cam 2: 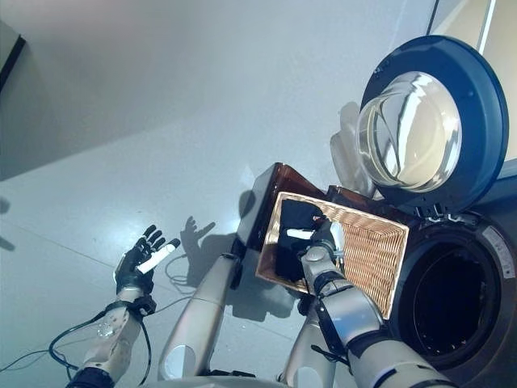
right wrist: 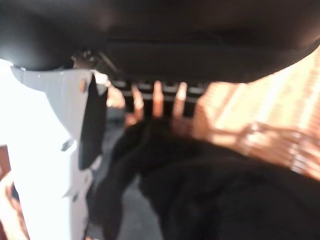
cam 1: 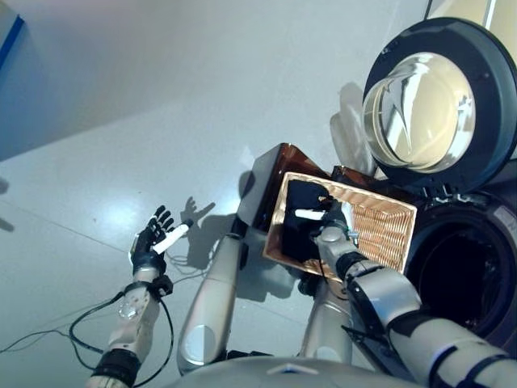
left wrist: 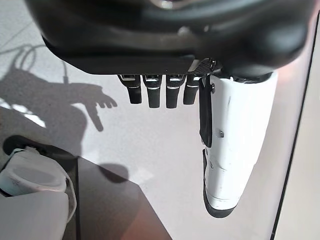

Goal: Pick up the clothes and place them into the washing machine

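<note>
Lying in one wicker basket (cam 1: 380, 230), one black garment (cam 1: 300, 220), right hand (cam 1: 329, 217) down on it, grip impossible to judge, one washing machine (cam 1: 464, 271) right beside, door (cam 1: 440, 101) swung open, left hand (cam 1: 150, 243) far left, fingers spread, empty.

From the head we look steeply down twice, sharing the basket (cam 1: 380, 230) and washer door (cam 2: 420, 129); each wrist camera peers closely along its own hand.
</note>
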Robot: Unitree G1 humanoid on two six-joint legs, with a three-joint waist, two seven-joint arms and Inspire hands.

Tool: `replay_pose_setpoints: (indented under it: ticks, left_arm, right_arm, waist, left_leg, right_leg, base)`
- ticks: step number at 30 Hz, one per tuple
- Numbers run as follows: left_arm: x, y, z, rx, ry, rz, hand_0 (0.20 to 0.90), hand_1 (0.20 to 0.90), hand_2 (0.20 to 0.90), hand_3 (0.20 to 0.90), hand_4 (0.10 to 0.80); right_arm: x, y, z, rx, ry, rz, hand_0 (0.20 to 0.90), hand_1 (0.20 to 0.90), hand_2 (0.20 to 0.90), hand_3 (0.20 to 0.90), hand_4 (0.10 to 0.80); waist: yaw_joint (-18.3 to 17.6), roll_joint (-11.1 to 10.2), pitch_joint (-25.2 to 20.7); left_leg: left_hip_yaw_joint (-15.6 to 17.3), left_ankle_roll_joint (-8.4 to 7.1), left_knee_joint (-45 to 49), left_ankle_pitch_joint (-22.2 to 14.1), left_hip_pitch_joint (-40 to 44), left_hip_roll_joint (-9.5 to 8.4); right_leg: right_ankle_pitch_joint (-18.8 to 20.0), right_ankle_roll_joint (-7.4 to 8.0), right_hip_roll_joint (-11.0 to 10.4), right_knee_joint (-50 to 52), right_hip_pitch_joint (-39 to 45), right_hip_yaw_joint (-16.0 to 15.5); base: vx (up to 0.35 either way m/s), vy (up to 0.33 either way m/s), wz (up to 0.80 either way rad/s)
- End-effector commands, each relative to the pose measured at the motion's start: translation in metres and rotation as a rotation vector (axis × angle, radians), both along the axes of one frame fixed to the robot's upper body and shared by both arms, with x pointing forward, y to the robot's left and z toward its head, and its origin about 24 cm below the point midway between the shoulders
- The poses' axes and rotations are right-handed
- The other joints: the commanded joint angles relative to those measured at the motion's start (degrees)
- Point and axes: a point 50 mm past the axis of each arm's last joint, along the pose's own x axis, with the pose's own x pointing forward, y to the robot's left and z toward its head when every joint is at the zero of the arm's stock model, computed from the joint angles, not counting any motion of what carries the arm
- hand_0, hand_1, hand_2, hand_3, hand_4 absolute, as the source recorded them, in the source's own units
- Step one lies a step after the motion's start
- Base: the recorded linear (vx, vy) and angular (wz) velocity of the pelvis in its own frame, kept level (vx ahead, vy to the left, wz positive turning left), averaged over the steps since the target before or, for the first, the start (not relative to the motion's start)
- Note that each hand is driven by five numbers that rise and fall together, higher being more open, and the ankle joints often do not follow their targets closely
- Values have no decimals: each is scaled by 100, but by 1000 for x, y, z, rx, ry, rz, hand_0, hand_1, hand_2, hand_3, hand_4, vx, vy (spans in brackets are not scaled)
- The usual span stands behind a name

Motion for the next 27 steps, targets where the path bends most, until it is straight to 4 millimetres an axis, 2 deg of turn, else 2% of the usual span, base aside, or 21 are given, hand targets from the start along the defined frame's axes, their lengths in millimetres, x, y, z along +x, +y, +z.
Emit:
replay_pose_setpoints:
  ticks: [1, 5, 13, 14, 16, 17, 18, 19, 20, 21, 24, 25, 26, 27]
  left_arm:
    - [2, 5, 10, 58, -66, -3, 900, 900, 900, 900, 800]
    - [2, 5, 6, 64, -41, -3, 900, 900, 900, 900, 800]
    - [0, 1, 4, 51, -35, -14, 900, 900, 900, 900, 800]
    - [0, 1, 4, 51, -34, -15, 900, 900, 900, 900, 800]
    - [2, 0, 5, 48, -42, -17, 900, 900, 900, 900, 800]
    - [3, 0, 6, 46, -48, -19, 900, 900, 900, 900, 800]
    - [2, 0, 6, 46, -48, -19, 900, 900, 900, 900, 800]
    - [3, -1, 8, 46, -56, -21, 900, 900, 900, 900, 800]
    - [3, -1, 9, 44, -62, -24, 900, 900, 900, 900, 800]
    - [2, -1, 8, 45, -59, -24, 900, 900, 900, 900, 800]
    - [2, -1, 6, 48, -49, -22, 900, 900, 900, 900, 800]
    - [1, 0, 6, 48, -46, -21, 900, 900, 900, 900, 800]
    - [1, -1, 5, 48, -41, -18, 900, 900, 900, 900, 800]
    - [2, -1, 5, 46, -41, -19, 900, 900, 900, 900, 800]
  right_arm:
    - [4, 33, 3, 152, -76, 38, 900, 900, 900, 900, 800]
    - [8, 35, 8, 236, -123, 5, 900, 900, 900, 900, 800]
    - [11, 56, 14, 291, -152, 74, 900, 900, 900, 900, 800]
    - [11, 57, 13, 289, -146, 79, 900, 900, 900, 900, 800]
    - [11, 59, 13, 285, -143, 90, 900, 900, 900, 900, 800]
    - [11, 58, 14, 282, -143, 88, 900, 900, 900, 900, 800]
    - [11, 57, 13, 278, -134, 90, 900, 900, 900, 900, 800]
    - [12, 56, 14, 271, -137, 89, 900, 900, 900, 900, 800]
    - [12, 55, 14, 267, -134, 88, 480, 480, 480, 480, 500]
    - [12, 53, 14, 262, -132, 85, 200, 200, 200, 200, 300]
    - [12, 52, 13, 256, -126, 83, 200, 200, 200, 200, 300]
    - [12, 52, 13, 256, -124, 83, 200, 200, 200, 200, 300]
    - [11, 50, 12, 250, -119, 75, 200, 200, 200, 200, 300]
    - [12, 49, 12, 245, -121, 72, 200, 200, 200, 200, 300]
  waist:
    - [163, 148, -93]
    - [139, 122, -80]
    - [155, 159, -49]
    - [169, 176, -49]
    - [188, 203, -40]
    - [189, 221, -26]
    - [205, 239, -32]
    - [210, 253, -13]
    - [220, 271, -3]
    - [225, 283, 3]
    - [232, 292, 13]
    - [237, 292, 4]
    - [231, 295, -4]
    - [222, 297, 0]
  left_leg:
    - [248, -133, -41, -76, 117, 79]
    - [253, -149, -30, -82, 151, 98]
    - [244, -186, -72, -35, 200, 121]
    - [219, -212, 61, -281, 232, 133]
    - [204, -213, 78, -276, 197, 123]
    - [215, -189, -31, -33, 136, 103]
    - [194, -214, 88, -270, 176, 113]
    - [217, -190, -21, -26, 116, 91]
    - [217, -195, -22, -21, 106, 90]
    - [224, -192, -17, -18, 97, 84]
    - [235, -191, -13, -12, 88, 86]
    - [213, -215, 103, -252, 135, 99]
    - [206, -208, 105, -258, 131, 102]
    - [232, -182, -11, -23, 83, 86]
  right_leg:
    - [1019, -195, 28, -311, -132, -93]
    - [991, -218, 39, -286, -125, -91]
    - [943, -259, 61, -248, -124, -83]
    - [727, -203, 80, -97, -104, -44]
    - [702, -209, 76, -57, -137, -44]
    - [895, -270, 57, -164, -188, -78]
    - [684, -213, 69, -33, -158, -37]
    - [877, -269, 48, -138, -199, -81]
    - [866, -268, 41, -119, -219, -77]
    - [863, -268, 44, -110, -226, -83]
    - [859, -269, 39, -102, -239, -70]
    - [655, -211, 53, 20, -205, -29]
    - [656, -209, 51, 41, -222, -23]
    - [859, -267, 38, -71, -273, -49]
  base:
    - [0, 0, 0]
    - [-2, 0, -2]
    - [10, -4, 0]
    - [80, -33, -1]
    - [-12, -11, -1]
    - [0, 0, 0]
    - [-103, 25, 1]
    - [0, 0, 0]
    - [-103, 18, 3]
    - [0, 0, 0]
    - [33, -8, 0]
    - [106, -16, -2]
    - [11, 11, -4]
    - [-79, 31, -5]
